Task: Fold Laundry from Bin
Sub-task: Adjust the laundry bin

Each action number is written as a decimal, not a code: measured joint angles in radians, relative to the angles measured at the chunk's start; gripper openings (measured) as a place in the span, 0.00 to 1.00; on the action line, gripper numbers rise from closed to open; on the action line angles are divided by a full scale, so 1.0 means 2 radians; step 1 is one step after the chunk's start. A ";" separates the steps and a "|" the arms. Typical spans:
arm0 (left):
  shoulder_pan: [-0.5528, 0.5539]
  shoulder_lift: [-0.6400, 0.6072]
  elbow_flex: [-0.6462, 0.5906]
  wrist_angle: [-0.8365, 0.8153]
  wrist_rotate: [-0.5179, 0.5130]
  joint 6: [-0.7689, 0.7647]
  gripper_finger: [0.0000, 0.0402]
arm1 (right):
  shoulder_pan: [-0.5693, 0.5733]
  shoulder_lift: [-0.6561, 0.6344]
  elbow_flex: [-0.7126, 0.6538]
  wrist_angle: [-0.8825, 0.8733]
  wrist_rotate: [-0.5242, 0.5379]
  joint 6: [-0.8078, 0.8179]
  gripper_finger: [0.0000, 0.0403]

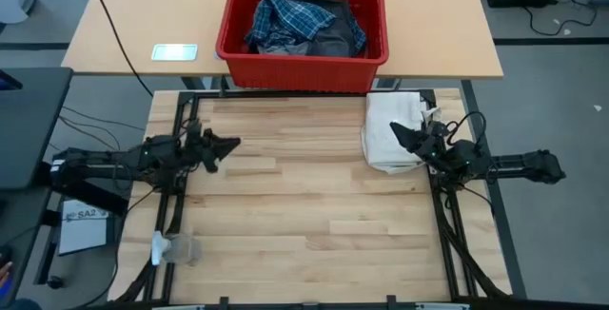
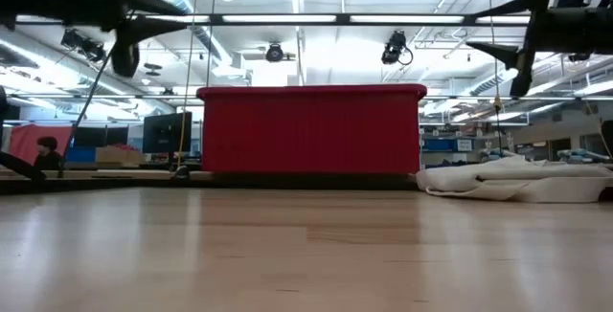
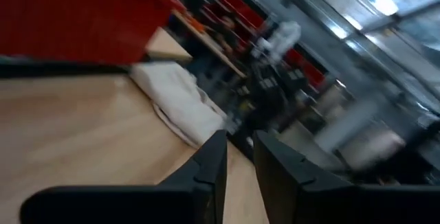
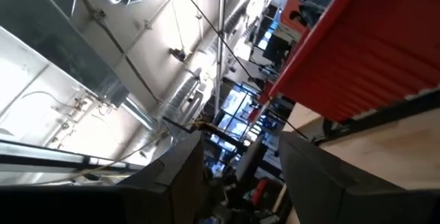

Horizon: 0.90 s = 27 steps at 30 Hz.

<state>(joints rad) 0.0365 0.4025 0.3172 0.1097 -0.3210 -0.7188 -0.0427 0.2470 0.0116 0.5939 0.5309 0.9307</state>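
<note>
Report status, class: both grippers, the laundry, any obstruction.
Left gripper and right gripper open, empty, above table. Plaid and grey laundry inside red plastic bin. White fabric bag under right gripper.

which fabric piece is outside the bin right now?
The white fabric bag, lying on the wooden table by the right tool. The plaid shirt and the dark grey garment both sit inside the red bin.
</note>
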 joint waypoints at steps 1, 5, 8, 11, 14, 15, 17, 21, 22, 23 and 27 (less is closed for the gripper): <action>0.009 0.019 0.019 -0.005 0.000 0.001 0.21 | 0.000 0.004 0.000 0.007 0.000 -0.006 0.49; 0.050 0.096 0.095 -0.047 0.001 0.012 0.26 | 0.000 0.025 0.013 0.008 0.001 -0.008 0.49; 0.080 0.158 0.157 -0.068 0.016 0.022 0.32 | 0.000 0.052 0.046 -0.003 -0.002 -0.013 0.49; 0.108 0.219 0.226 -0.065 0.038 0.059 0.40 | -0.002 0.089 0.090 -0.039 0.000 -0.022 0.49; 0.140 0.285 0.299 -0.105 0.044 0.088 0.48 | -0.013 0.131 0.139 -0.072 0.001 -0.032 0.48; 0.154 0.308 0.324 -0.127 0.050 0.093 0.50 | -0.019 0.145 0.154 -0.083 0.000 -0.034 0.48; 0.184 0.352 0.374 -0.172 0.070 0.095 0.55 | -0.031 0.170 0.181 -0.098 -0.001 -0.035 0.48; 0.239 0.437 0.466 -0.239 0.130 0.112 0.61 | -0.055 0.210 0.223 -0.112 -0.013 -0.066 0.48; 0.249 0.458 0.487 -0.250 0.137 0.122 0.61 | -0.059 0.218 0.231 -0.112 -0.015 -0.089 0.48; 0.258 0.477 0.508 -0.258 0.142 0.131 0.62 | -0.064 0.227 0.239 -0.114 -0.017 -0.115 0.48; 0.292 0.544 0.594 -0.260 0.173 0.158 0.62 | -0.086 0.261 0.276 -0.139 -0.021 -0.173 0.47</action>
<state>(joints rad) 0.6209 1.4913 1.5049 -0.4106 0.0242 -0.4030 -0.2148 0.7696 0.5627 0.3162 0.4899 0.5843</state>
